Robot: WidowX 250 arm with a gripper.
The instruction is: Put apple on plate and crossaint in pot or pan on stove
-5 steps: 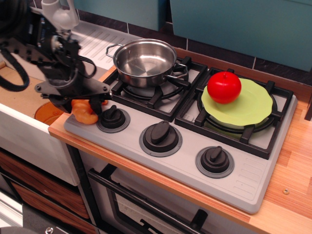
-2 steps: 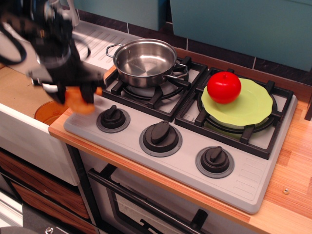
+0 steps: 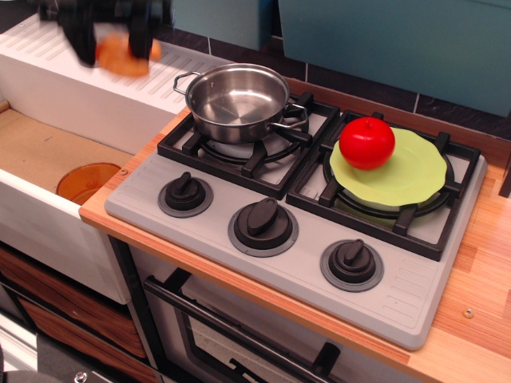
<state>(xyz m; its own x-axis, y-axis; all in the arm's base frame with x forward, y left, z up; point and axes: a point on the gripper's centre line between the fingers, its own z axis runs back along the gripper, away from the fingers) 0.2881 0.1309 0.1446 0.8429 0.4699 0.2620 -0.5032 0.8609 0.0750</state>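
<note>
The red apple (image 3: 366, 142) sits on the lime-green plate (image 3: 415, 171), which lies on the right burner of the grey stove (image 3: 415, 295). The shiny steel pot (image 3: 237, 101) stands empty on the left burner. My gripper (image 3: 116, 49) is high at the top left, blurred by motion, above the white drainboard and left of the pot. It is shut on the orange croissant (image 3: 124, 56), which shows between the black fingers.
A small orange bowl (image 3: 88, 181) lies in the sink at the left. The white drainboard (image 3: 80, 80) runs behind the sink. Three black knobs (image 3: 263, 217) line the stove front. Wooden counter (image 3: 479, 271) is to the right.
My gripper lifted the croissant from the stove's front left corner, up and back to the top left over the drainboard. Apple, plate and pot stayed put.
</note>
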